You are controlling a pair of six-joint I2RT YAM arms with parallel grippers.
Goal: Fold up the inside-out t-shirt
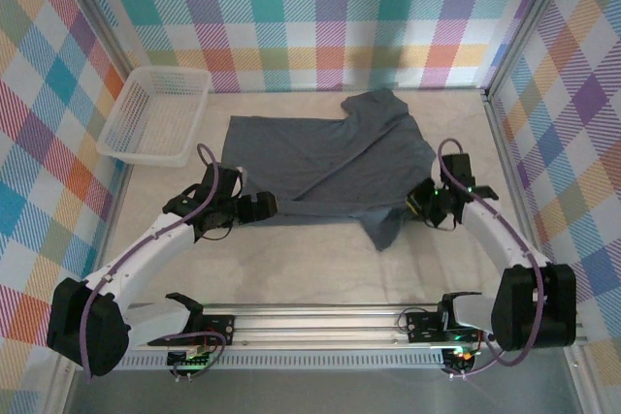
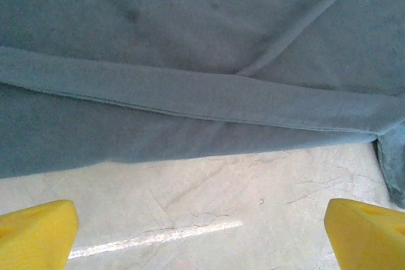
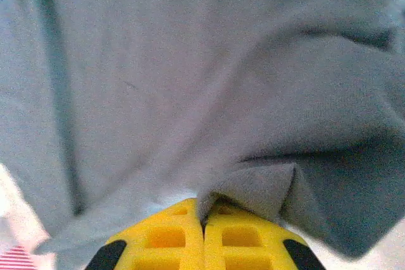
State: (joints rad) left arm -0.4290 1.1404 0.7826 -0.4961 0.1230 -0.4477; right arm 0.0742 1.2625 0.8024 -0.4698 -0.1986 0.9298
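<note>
Top external: one t-shirt (image 1: pixel 310 167), one white basket (image 1: pixel 146 155), one table (image 1: pixel 320 269).

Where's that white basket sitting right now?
Overhead view: the white basket sits far back on the left, just left of the blue-grey t-shirt.

No lettering, label, brand, number or sign is legible, neither on the slate blue-grey soft-fabric t-shirt (image 1: pixel 320 167) nor on the white plastic mesh basket (image 1: pixel 155 115) at ten o'clock.

Pale table (image 1: pixel 320 259) carries t-shirt (image 1: pixel 320 162) and white basket (image 1: pixel 126 113).
</note>
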